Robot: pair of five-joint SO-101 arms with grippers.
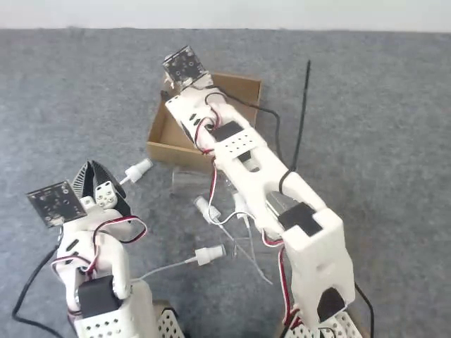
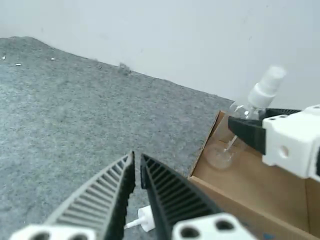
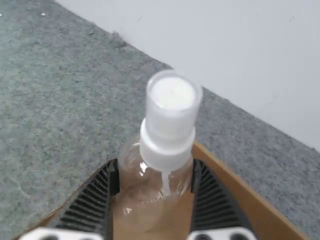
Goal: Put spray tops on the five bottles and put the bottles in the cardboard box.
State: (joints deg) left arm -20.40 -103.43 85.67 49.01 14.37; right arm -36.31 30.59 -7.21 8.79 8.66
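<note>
Bottle: clear, spray top fitted. It is held upright in the right gripper, whose jaws are clamped on its sides, over the cardboard box at upper centre of the high view.

Step in hand, as judged: setting this bottle into the box.

Handling: lower it straight, keep it upright and clear of the box walls, and release only once the base rests on the floor.

Left gripper: empty, jaws nearly closed, at lower left near a loose spray top.

Further tops: mid-carpet.
</note>
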